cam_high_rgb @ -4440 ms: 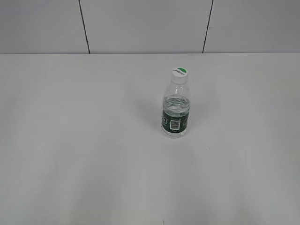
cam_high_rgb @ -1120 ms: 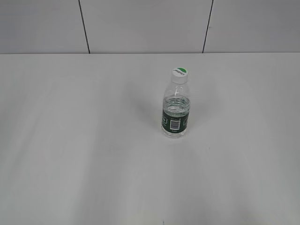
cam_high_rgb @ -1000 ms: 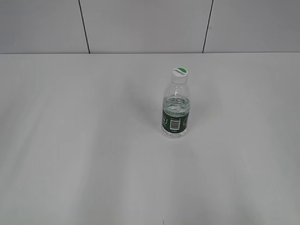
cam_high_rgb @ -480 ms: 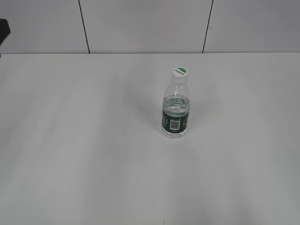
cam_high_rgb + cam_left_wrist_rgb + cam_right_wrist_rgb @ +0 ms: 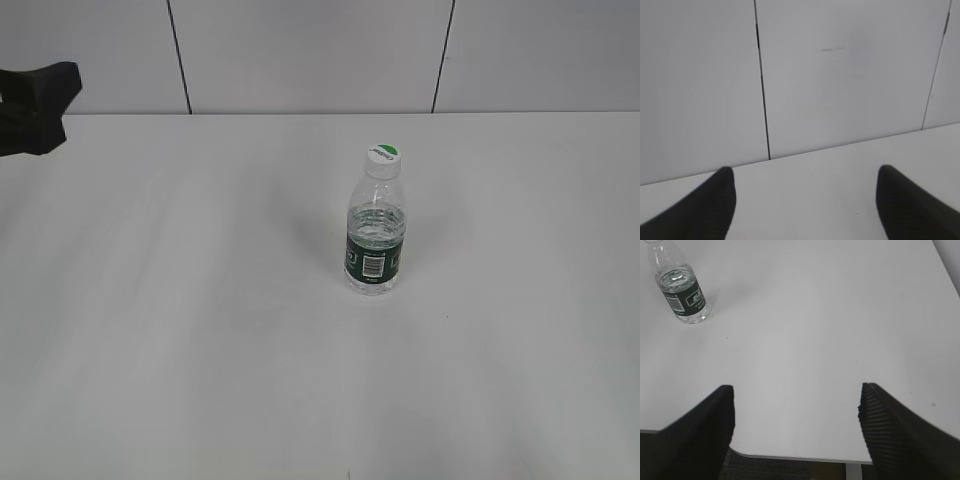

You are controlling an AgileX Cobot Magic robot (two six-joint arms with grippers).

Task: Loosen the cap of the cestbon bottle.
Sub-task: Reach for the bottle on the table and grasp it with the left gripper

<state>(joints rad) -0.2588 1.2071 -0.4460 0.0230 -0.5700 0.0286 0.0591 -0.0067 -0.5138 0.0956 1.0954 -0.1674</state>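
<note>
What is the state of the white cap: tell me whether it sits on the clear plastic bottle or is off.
On. The small white cap with a green patch sits atop the neck of the upright clear green-labelled bottle; whether it is loosened cannot be told.

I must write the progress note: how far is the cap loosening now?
Nothing is done: the small white screw cap sits on the clear plastic green-labelled water bottle, untouched. The left gripper and right gripper are open and empty. Gripping and twisting remain.

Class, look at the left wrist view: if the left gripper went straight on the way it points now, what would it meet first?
Probably the wall. The left gripper, open and empty, points over bare table at the panels; no bottle lies in that line, though depth is hard to judge.
</note>
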